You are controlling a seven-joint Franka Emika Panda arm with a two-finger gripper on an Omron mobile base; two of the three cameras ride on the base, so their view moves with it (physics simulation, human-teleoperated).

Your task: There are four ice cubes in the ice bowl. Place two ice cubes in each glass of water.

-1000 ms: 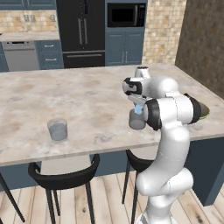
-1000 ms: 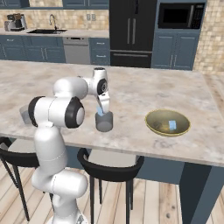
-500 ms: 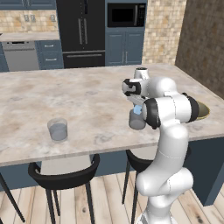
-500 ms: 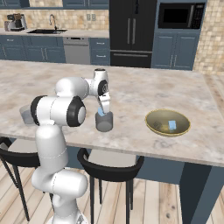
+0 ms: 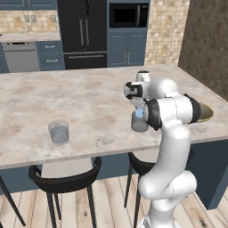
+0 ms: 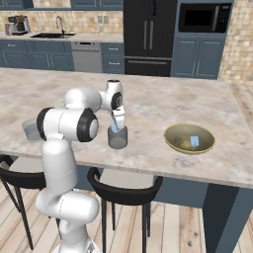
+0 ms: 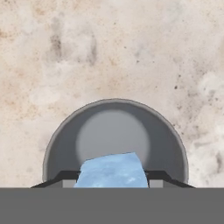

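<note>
My gripper (image 5: 139, 112) hangs just over a glass of water (image 5: 139, 124) near the counter's front edge, shut on a pale blue ice cube (image 5: 139, 113). In the hand view the ice cube (image 7: 113, 171) sits between the dark fingertips (image 7: 61, 178), directly above the round mouth of the glass (image 7: 114, 131). From the right base view the cube (image 6: 114, 128) is at the rim of that glass (image 6: 117, 139). The second glass (image 5: 59, 132) stands far to the left. The olive-gold ice bowl (image 6: 174, 142) lies to the right with an ice cube (image 6: 194, 141) inside.
My own white arm (image 5: 171, 111) bends over the counter's front edge (image 5: 89, 158) beside the glass and covers part of the bowl (image 5: 205, 114). Two dark stools (image 5: 67, 180) stand below the counter. A fridge and cabinets line the back wall.
The gripper with the ice cube has sunk very slightly toward the glass. Nothing else has moved.
</note>
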